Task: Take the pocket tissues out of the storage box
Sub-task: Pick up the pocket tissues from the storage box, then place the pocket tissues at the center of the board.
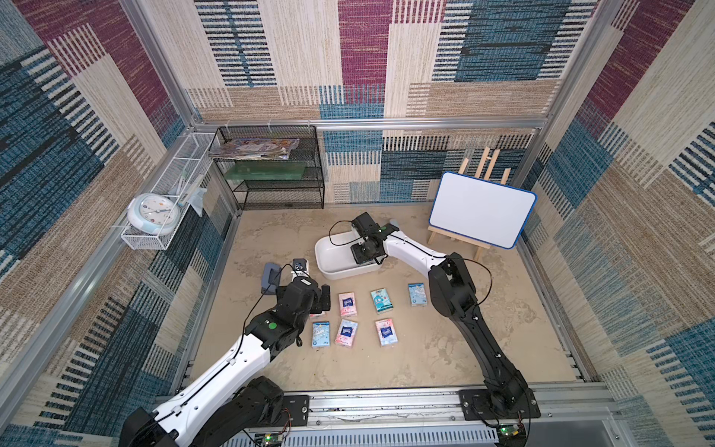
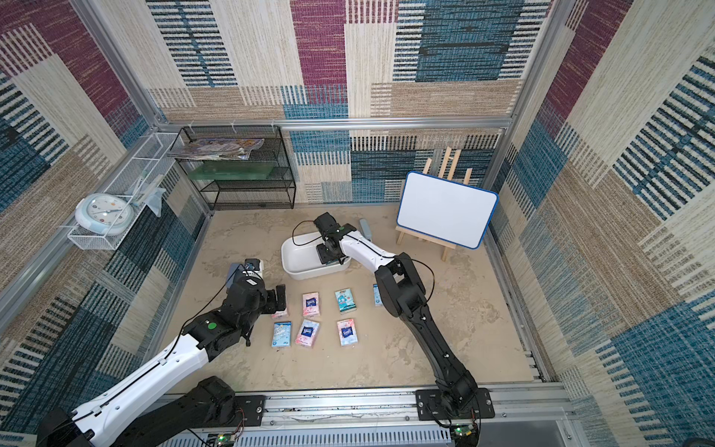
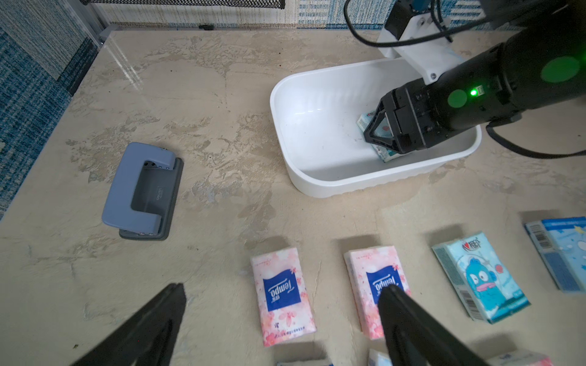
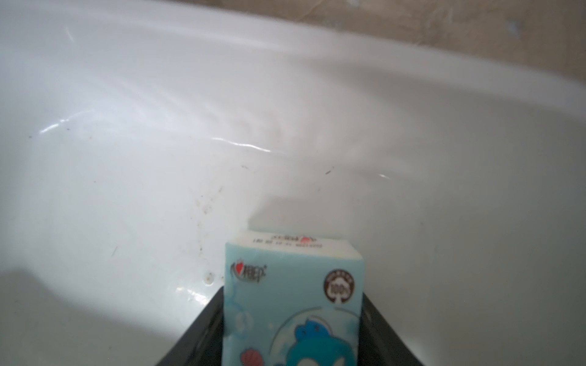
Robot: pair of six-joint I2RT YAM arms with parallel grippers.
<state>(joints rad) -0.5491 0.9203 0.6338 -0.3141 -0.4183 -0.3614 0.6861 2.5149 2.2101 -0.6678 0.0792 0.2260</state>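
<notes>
Left pincer (image 3: 283,298) spread wide, right arm (image 1: 410,249) extended, right pincer (image 4: 293,317) tipped down, gripping

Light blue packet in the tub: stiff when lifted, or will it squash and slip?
Likely light and squashy: the light blue packet is soft-edged plastic wrap. Its glossy film might slip in the right pincer. Flat faces, so rolling seems unlikely.

There are eight pocket tissues (image 1: 381,300), one storage box (image 1: 333,253) and one hole punch (image 3: 142,190).

Hole punch (image 3: 142,190), whiteboard (image 1: 481,209) w/ easel (image 1: 488,162), blk mesh shelf (image 1: 284,201), clock (image 1: 153,214).
</notes>
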